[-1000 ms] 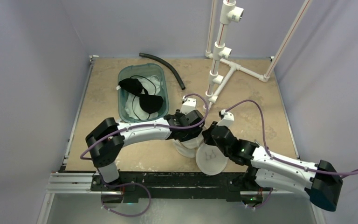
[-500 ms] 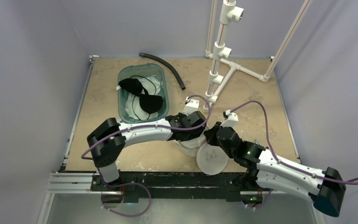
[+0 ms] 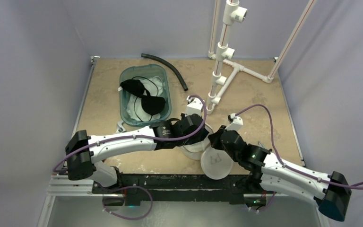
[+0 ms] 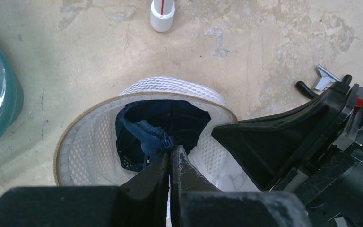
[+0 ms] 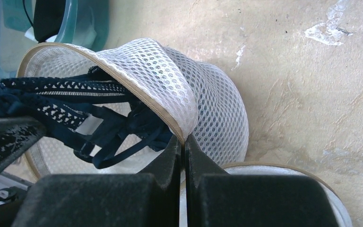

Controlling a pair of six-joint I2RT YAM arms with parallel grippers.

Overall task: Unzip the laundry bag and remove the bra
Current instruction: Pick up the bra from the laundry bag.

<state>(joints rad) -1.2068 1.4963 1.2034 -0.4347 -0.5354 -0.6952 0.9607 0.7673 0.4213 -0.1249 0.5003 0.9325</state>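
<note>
Tan tabletop (image 3: 264, 94), enclosed by lavender walls (image 3: 28, 71). Teal tub (image 3: 166, 90) at 11 o'clock: black and white garments (image 3: 144, 101) are held. Laundry bag (image 4: 75, 146) at 6 o'clock, unzipped: navy bra (image 4: 142, 137) is contained, pinched by closed left hand (image 4: 171, 156); the rim is clamped by closed right hand (image 5: 183, 142).

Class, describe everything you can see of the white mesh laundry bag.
The laundry bag is a white honeycomb-mesh drum with tan zip edging, resting on the table. It is unzipped: its mouth gapes and its round lid, marked with a black outline, lies flopped alongside. A dark blue bra lies inside. The right jaws pinch its rim.
</note>
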